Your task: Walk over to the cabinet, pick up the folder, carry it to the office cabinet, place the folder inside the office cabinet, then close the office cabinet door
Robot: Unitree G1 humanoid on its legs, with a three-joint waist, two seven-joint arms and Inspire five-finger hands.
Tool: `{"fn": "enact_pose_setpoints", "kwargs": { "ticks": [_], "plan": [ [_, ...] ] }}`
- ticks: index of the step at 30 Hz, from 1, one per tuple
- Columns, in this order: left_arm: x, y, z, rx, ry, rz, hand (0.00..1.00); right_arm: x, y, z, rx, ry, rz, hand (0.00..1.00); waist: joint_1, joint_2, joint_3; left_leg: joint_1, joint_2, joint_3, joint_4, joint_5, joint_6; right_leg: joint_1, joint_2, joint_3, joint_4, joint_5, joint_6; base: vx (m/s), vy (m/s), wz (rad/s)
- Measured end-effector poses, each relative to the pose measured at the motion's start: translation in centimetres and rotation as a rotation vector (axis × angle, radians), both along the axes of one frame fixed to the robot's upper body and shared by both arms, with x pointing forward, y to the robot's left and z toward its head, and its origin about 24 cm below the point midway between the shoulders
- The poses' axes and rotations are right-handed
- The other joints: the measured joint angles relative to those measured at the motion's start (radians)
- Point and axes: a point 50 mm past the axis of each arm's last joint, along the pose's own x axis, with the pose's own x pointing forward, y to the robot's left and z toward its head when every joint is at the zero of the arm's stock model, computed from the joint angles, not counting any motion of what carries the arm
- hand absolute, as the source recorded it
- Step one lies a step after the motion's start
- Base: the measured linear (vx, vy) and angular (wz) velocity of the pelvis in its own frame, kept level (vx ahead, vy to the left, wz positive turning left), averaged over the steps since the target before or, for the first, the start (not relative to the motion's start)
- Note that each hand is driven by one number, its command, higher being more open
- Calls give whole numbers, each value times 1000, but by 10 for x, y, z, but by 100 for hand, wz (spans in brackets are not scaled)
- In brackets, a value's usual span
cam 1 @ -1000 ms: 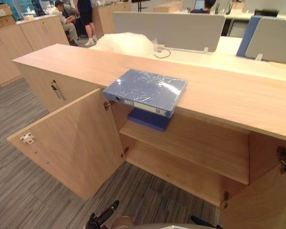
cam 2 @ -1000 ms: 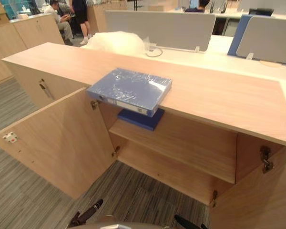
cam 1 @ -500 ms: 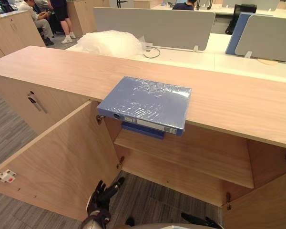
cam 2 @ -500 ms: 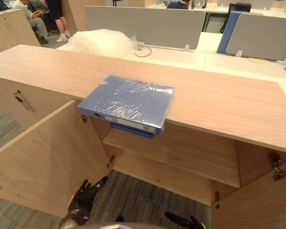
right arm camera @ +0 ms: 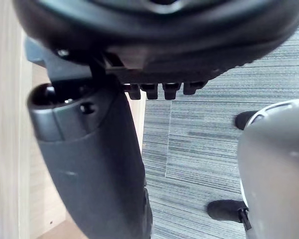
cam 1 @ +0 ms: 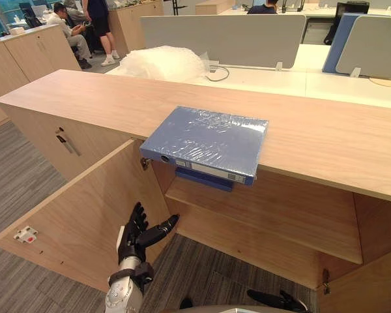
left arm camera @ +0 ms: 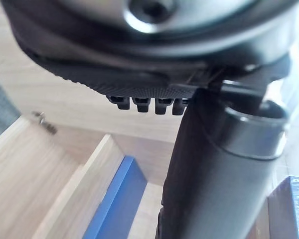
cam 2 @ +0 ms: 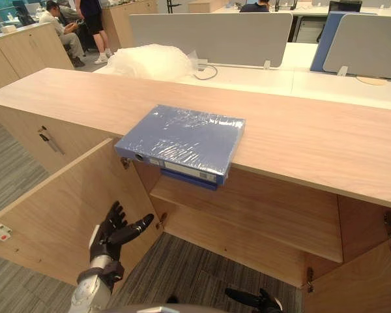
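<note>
The blue folder (cam 1: 208, 142) lies on the cabinet top (cam 1: 85, 98), overhanging its front edge. Your left hand (cam 1: 134, 238) hangs open and empty, below and left of the folder, well apart. Your right hand (cam 2: 253, 300) sits low, fingers extended.

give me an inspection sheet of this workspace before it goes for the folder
surface: wooden cabinet top, carries the folder
job's things: blue folder lies flat in plastic wrap, its spine overhanging the front edge; the cabinet below has its left door and right door open
clutter: second blue folder on the upper shelf inside; bubble wrap heap on the white desk behind
hands: left hand open, up in front of the left door, holding nothing; right hand open, low, holding nothing
cables: dark cable on the white desk by the bubble wrap
surroundings: grey desk dividers, people far left, grey carpet
</note>
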Motion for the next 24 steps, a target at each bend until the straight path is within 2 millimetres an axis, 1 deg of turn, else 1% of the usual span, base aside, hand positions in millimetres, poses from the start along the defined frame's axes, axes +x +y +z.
{"fn": "enact_pose_setpoints", "kwargs": {
  "ticks": [2,3,4,5,7,8,9,11,13,14,15,17,19,24],
  "plan": [
    [1,13,13,198,-4,65,100,0,7,-1,15,4,9,100,6,-12,-8,0,2,0,0,0,0,2,2,0,-1,0,0,9,-2,2],
    [1,17,17,233,-10,87,100,0,9,-1,20,5,14,100,8,-15,-10,0,5,0,0,0,0,2,3,1,-1,0,0,0,0,0],
    [1,23,24,320,-16,129,100,1,14,-2,29,5,22,100,13,-18,-12,0,8,1,0,0,0,2,4,2,-1,0,0,0,0,0],
    [1,25,27,355,-21,149,100,1,15,-2,32,6,25,100,16,-20,-13,0,8,2,1,1,-1,1,4,4,-1,1,-1,-2,9,-4],
    [2,26,42,469,-45,218,100,-1,22,-3,45,13,29,100,28,-25,-26,-5,10,7,1,1,-2,-5,4,9,-1,2,-3,-15,22,-4],
    [3,26,53,537,-79,246,100,-3,23,-4,46,19,33,100,35,-28,-33,-5,11,9,3,2,-2,-6,4,10,0,4,-5,0,0,0],
    [4,26,57,563,-90,254,100,-4,23,-4,47,21,33,100,36,-28,-36,-5,12,11,3,2,-3,-7,5,12,0,6,-6,-41,33,-6],
    [5,27,69,686,-113,279,100,-7,23,-5,43,30,33,100,38,-25,-50,-8,19,27,1,1,-3,-19,8,32,0,13,-9,-56,32,-22],
    [12,26,78,761,-146,284,100,-8,22,-5,37,30,28,100,37,-23,-58,-11,26,34,0,1,-6,-27,13,43,-1,19,-11,-68,21,-19],
    [18,23,83,799,-173,275,100,-9,22,-5,36,33,27,100,36,-20,-65,-15,30,37,0,0,-13,-34,17,46,1,21,-13,-69,9,-6],
    [21,22,86,818,-186,271,100,-9,22,-5,36,32,27,100,36,-20,-65,-13,31,37,0,2,-12,-33,17,47,1,22,-13,-81,7,-7],
    [27,21,92,916,-211,232,100,-9,22,-5,36,28,28,100,26,-16,-72,-5,36,46,0,4,-9,-32,20,59,2,22,-12,-69,4,-12],
    [32,21,95,957,-220,222,100,-8,23,-4,35,21,28,100,23,-15,-72,-2,40,51,0,5,-10,-33,24,65,2,22,-13,-48,-4,-11],
    [41,23,89,1037,-197,164,100,-8,23,-4,36,18,28,100,18,-16,-73,-3,44,54,0,6,-11,-32,29,67,-3,22,-14,-16,-6,-1]
  ]
}}
